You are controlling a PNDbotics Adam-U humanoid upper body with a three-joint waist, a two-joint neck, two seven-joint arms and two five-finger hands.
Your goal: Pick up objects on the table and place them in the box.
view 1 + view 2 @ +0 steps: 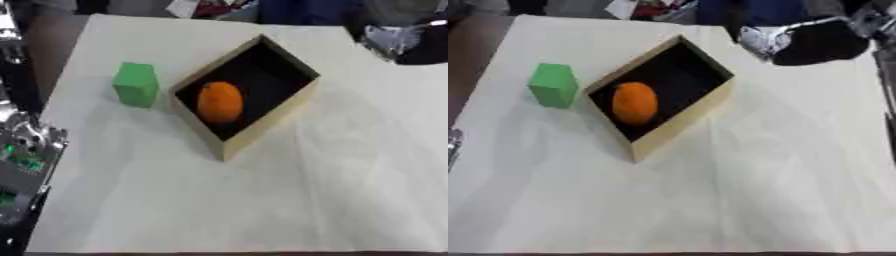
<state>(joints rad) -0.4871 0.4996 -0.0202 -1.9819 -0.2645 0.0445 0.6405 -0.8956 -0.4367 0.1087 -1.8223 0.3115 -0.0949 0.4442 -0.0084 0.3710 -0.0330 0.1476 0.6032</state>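
When weighed for reach, found green block (136, 85) beside box (262, 131) toward tabletop's (289, 200) left edge, nearer left hand (31, 145) than right hand (824, 42); could not tell either's fingers.

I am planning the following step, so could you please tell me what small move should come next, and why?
Probably move the left robot hand toward the green block. The orange already lies inside the box, while the block stands on the table just left of it, untouched. The left arm shows only at the edge.
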